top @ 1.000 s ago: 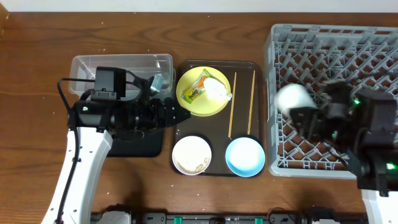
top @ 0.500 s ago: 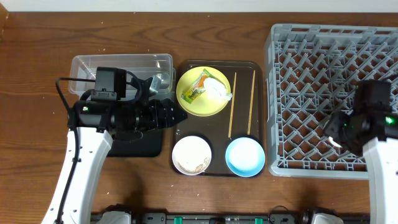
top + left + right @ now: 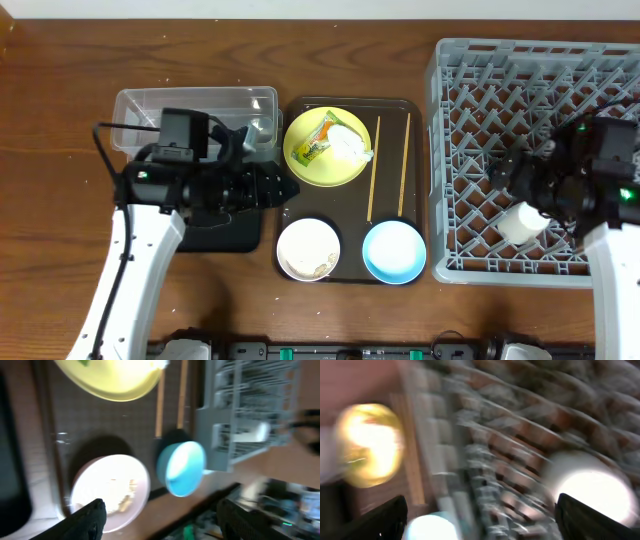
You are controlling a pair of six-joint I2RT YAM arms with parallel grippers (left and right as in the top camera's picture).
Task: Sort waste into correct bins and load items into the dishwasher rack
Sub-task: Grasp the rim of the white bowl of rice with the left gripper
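Cup (image 3: 522,222) lies loaded in the dishwasher rack (image 3: 520,50) beside the right end effector (image 3: 485,520), whose fingers stand apart.

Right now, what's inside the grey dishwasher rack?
A small white cup lies in the rack, toward its near edge. The other visible cells look empty. The right arm covers part of the right side; anything beneath it is hidden.

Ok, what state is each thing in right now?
left gripper: open, empty
right gripper: open, empty
white cup: lying in the dishwasher rack, not gripped
yellow plate: on the brown tray, carrying wrapper and tissue
pink bowl: upright, rice inside
blue bowl: upright, empty
chopsticks: flat on the tray, apart
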